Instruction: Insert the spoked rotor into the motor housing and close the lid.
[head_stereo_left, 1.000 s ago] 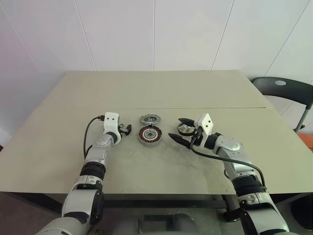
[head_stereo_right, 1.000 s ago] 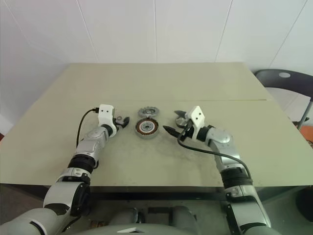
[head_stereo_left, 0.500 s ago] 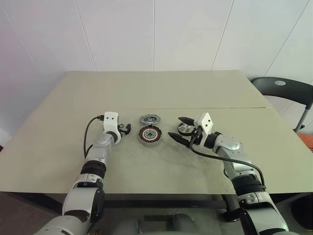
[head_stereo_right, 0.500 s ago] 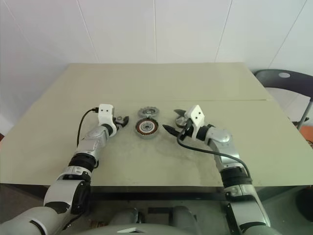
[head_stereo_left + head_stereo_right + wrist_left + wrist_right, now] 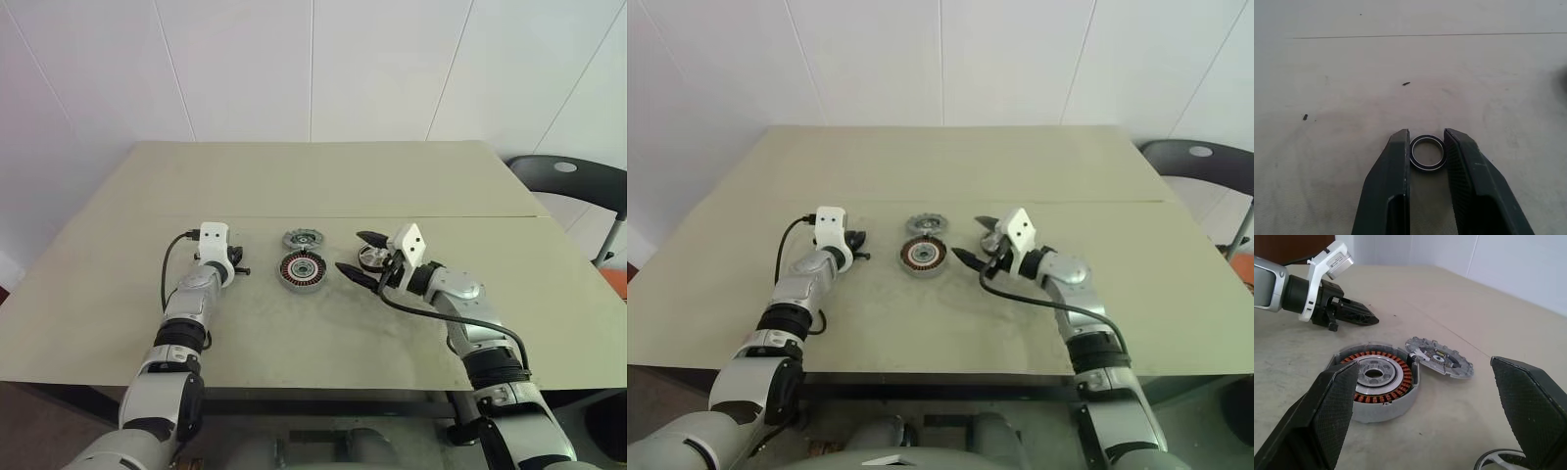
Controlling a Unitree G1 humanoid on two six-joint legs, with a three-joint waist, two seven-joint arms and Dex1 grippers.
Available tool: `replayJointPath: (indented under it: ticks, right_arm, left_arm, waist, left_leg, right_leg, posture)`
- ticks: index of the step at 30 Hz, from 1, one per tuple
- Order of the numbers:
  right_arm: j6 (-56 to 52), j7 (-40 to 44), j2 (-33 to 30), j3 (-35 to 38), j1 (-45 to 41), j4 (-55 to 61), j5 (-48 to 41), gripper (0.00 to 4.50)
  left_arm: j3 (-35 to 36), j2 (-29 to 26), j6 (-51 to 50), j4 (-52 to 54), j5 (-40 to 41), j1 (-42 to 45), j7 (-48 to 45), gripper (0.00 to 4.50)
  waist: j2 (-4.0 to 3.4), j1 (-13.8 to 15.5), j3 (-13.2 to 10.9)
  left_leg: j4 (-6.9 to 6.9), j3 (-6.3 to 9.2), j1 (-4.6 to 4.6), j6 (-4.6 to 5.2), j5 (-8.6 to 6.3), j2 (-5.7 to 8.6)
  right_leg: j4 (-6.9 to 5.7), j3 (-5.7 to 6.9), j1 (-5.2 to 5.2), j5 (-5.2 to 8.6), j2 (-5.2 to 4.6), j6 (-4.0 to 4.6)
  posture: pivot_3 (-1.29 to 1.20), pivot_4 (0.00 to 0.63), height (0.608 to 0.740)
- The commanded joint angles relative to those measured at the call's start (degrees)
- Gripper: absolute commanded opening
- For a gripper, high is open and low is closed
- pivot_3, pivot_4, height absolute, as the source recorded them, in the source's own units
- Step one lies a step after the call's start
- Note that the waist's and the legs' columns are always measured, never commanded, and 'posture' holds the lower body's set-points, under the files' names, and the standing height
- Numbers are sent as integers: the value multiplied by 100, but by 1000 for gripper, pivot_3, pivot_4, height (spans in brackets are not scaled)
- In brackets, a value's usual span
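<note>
Currently left gripper (image 5: 1426, 147) is clenched around a small black ring (image 5: 1427, 153) on the worktop (image 5: 323, 186); right gripper (image 5: 357, 257) gapes released over the spoked rotor (image 5: 374, 258). Risk: it nudges the rotor into the motor housing (image 5: 301, 271), left of it, since the jaws sit off-centre.

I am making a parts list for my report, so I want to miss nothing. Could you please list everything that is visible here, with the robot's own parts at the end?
table: one, pale beige, under everything, with a seam across it
motor housing: one, grey rim, copper windings, silvery hub; table's middle
lid: one, grey, toothed edge; just behind the motor housing
spoked rotor: one, black ring, silvery spokes; right of the motor housing
small ring: one, black; on the table, left of the motor housing
chair: one, black; beyond the table's right edge
left hand: one, black fingers closed against the small ring's sides
right hand: one, black fingers wide open, either side of the spoked rotor
</note>
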State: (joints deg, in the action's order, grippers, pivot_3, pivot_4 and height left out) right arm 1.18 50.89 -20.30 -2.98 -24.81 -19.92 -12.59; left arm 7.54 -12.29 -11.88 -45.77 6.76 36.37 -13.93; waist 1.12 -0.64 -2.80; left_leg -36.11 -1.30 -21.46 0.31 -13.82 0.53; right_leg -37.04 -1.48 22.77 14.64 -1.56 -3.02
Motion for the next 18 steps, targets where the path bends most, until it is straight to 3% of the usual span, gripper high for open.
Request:
replayJointPath:
  ticks: [1, 7, 12, 18]
  right_arm:
    - [111, -9, 43, 46, -152, 75, -42, 4500]
    - [163, -23, 57, 48, -137, 6, -19, 4500]
    - [217, -49, 89, 32, -130, -50, 10, 4500]
    - [247, -53, 121, 12, -144, -95, 39, 4500]
  left_arm:
    - [-96, 205, 271, 278, 170, -162, -501, 701]
    - [-153, 250, 971, 1622, 653, -681, -1786, 701]
    - [-225, 90, 974, 2340, 1021, -1038, -2662, 701]
    - [-561, -92, 960, 2595, 946, -1180, -3234, 701]
  waist:
    - [0, 11, 0]
    - [2, -4, -1]
    - [-1, -25, -1]
    - [0, -5, -1]
  left_leg:
    - [0, 0, -2, 0, 0, 0]
    - [-2, -1, -22, -2, -1, 2]
    - [6, -2, -25, -2, -1, -2]
    - [-6, -3, -46, 0, 0, -2]
  right_leg:
    - [0, 0, 1, 0, -1, 0]
    - [4, -1, 18, 0, -13, 8]
    - [-2, -2, 32, 2, -11, 15]
    - [-1, -1, 43, 3, -12, 18]
  posture:
    - [0, 0, 740]
    - [0, 0, 740]
    - [0, 0, 740]
    - [0, 0, 740]
